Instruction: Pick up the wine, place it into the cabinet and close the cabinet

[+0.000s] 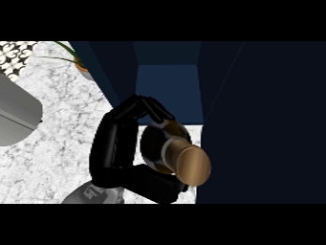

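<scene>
Wine [183, 160] sits in one hand [134, 158] at the centre, the gold cap toward the viewer and the dark body behind it; the bottle is off the surface [52, 148], just before the cabinet [167, 88] opening. From the left: a grey appliance [6, 112] stands at the edge of the white marbled surface, with a patterned tile patch and a potted plant [81, 64] at the far left. The black fingers [140, 110] curl round the bottle's left side. I cannot tell which hand it is. At the right hangs the open dark door [271, 124].
</scene>
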### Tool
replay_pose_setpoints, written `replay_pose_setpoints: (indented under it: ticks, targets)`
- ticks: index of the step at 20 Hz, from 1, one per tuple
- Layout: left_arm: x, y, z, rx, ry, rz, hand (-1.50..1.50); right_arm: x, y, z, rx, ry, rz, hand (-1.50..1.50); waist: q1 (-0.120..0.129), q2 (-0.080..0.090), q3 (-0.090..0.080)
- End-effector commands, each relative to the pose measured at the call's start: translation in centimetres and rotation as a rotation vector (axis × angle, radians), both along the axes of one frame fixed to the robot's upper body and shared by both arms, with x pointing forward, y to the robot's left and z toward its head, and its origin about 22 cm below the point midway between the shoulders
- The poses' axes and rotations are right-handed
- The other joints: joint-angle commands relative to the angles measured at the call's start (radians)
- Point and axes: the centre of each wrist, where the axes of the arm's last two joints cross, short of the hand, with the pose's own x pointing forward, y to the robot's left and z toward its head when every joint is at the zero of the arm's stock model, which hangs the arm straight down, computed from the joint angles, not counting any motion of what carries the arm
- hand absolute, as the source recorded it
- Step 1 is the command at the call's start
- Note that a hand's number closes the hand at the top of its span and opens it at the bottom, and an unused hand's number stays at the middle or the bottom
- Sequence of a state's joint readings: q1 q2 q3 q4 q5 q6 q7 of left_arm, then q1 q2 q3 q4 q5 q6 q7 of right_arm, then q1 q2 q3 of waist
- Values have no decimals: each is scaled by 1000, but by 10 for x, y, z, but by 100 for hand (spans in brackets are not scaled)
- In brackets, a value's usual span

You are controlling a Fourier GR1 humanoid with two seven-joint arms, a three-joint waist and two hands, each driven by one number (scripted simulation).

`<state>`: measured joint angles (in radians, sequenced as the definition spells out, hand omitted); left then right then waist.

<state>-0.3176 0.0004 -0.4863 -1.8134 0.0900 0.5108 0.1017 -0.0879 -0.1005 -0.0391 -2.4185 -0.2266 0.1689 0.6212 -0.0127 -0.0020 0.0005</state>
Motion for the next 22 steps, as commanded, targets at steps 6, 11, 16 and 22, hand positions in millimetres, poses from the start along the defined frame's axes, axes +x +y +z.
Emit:
replay_pose_setpoints:
  ticks: [6, 11, 16, 22]
  targets:
    - [31, -35, 27, 8, 6, 46, 150, -16, 2, 10, 49, -55, 48, -150, 1, 1, 0]
    - [28, -31, -5, 63, -17, 103, 150, -34, -8, 9, 29, -70, 65, -150, -1, 0, 0]
    - [41, -41, 11, 42, -7, 122, 150, -14, -18, 13, 18, -68, 57, -150, 2, 1, 0]
    - [40, -45, -14, -16, 39, 116, 150, -21, 0, 16, 35, -59, 72, -150, -3, 2, -1]
